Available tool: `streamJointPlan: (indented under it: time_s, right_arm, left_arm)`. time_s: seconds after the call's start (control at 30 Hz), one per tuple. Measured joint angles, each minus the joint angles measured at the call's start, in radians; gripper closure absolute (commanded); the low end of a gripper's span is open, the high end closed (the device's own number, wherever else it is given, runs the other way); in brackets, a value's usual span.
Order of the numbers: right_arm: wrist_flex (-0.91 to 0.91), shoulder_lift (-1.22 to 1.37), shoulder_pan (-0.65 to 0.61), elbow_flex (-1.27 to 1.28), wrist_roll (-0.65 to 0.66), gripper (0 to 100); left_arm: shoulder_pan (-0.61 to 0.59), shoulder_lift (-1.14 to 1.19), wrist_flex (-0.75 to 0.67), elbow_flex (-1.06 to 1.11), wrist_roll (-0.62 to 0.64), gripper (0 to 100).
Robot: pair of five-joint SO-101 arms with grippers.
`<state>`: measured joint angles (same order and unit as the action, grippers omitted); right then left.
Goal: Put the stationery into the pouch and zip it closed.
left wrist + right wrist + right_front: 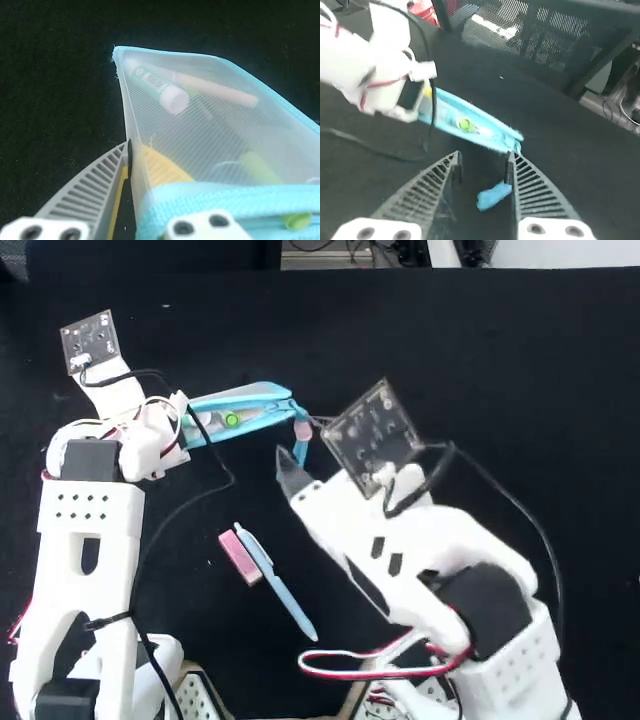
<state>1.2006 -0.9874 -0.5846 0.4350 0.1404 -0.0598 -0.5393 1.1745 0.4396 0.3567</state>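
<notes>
- Left gripper is clamped on one end of the pouch, holding it edge-up with its mouth facing the high camera.
- From the left wrist, a grey ribbed finger presses against the mesh wall of the pouch. The teal zip band runs just beside it.
- Seen through the mesh are a white-capped tube with green on its body, a cream stick, and a green item lower down. A yellow shape sits near the clamped end; cannot tell what it is.
- The mouth of the pouch is partly unzipped, and a round green end shows inside in the high and right wrist views.
- Right gripper sits at the free end of the pouch, jaws moderately apart.
- A teal zip pull hangs between the right gripper's fingers, close against one of them and not pinched. In the high view a small pink tab sits where the pull meets the pouch.
- Blue pen lies on the black table, well apart from the pouch, between the two arms.
- Pink eraser lies right alongside the pen's upper end, touching or nearly so.
</notes>
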Motion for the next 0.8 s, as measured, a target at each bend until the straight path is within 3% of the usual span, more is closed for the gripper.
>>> streamJointPlan:
  time_s: [0.23,0.47,0.8]
  right_arm:
    - [-0.008,0.003,0.055,0.275,0.012,85.3]
    - [-0.27,0.002,0.058,0.605,-0.008,85.3]
    - [-0.42,0.002,0.058,0.753,-0.034,85.3]
  left_arm:
    - [-0.002,0.021,0.075,-0.112,-0.002,97]
    - [0.0,0.095,0.331,-0.408,-0.04,97]
    - [-0.031,0.503,0.516,-0.792,-0.117,97]
